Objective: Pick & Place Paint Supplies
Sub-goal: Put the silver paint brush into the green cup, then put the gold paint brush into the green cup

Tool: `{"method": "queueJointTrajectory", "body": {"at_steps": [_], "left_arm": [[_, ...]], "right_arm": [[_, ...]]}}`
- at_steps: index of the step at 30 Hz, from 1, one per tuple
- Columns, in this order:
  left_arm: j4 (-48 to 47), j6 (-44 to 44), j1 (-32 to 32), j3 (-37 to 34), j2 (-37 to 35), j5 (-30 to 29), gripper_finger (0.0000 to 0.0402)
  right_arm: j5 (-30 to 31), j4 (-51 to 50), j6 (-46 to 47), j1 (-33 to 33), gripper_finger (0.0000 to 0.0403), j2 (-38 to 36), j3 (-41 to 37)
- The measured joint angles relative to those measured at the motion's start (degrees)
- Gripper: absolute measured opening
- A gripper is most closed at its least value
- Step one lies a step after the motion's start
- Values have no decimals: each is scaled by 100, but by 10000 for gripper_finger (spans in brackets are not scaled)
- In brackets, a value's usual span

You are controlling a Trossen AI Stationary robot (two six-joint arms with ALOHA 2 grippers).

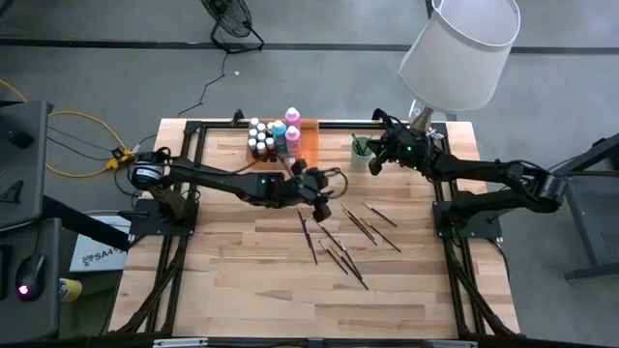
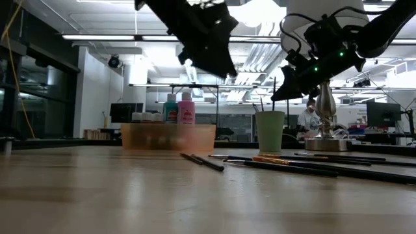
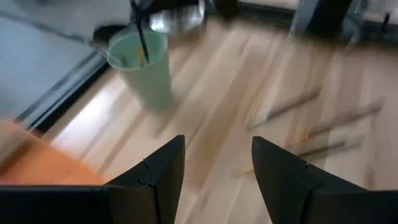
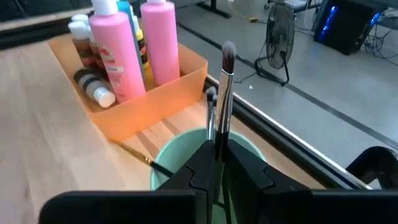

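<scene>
Brush over the cup
We see the right tool [image 4: 217, 163] pinching a brush [image 4: 224, 93] above the cup [image 4: 163, 160]; the left tool [image 3: 214, 165] hangs wide, seemingly empty, near the tray [image 1: 308, 133].

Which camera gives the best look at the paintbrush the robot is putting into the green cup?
The right wrist view: the paintbrush stands upright, bristles up, pinched in the right claw above the green cup. The low view shows only a thin dark line above the cup. The left wrist view shows its dark handle in the cup; in the high view I can hardly pick it out.

Two tall pink paint bottles [image 4: 112, 53] are counted in one orange tray [image 4: 155, 102]. One pale green cup [image 2: 269, 131] is seen. Several paintbrushes [image 1: 340, 253] are scattered on the table [image 1: 251, 290]; their number cannot be told exactly.
</scene>
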Motion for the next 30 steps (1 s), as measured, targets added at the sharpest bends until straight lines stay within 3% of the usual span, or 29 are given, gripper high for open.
{"method": "queueJointTrajectory", "body": {"at_steps": [5, 11, 17, 23, 30], "left_arm": [[937, -214, 47, -929, -603, 41, 179], [1255, -357, 47, -1764, -1097, -5, 179], [2047, -405, 51, -2253, -1194, 38, 179], [2147, -408, 51, -2517, -1261, -27, 179], [2136, -552, 51, -2554, -1267, -59, 179]], "right_arm": [[-34, 46, 73, 2, 32, -61, -2], [-356, 4, 99, -30, 39, -149, 5], [-421, -80, 140, -31, 114, -157, -15], [-418, -161, 102, -111, 206, -326, -2], [-865, -1468, 210, -109, 234, -1431, -6]]}}
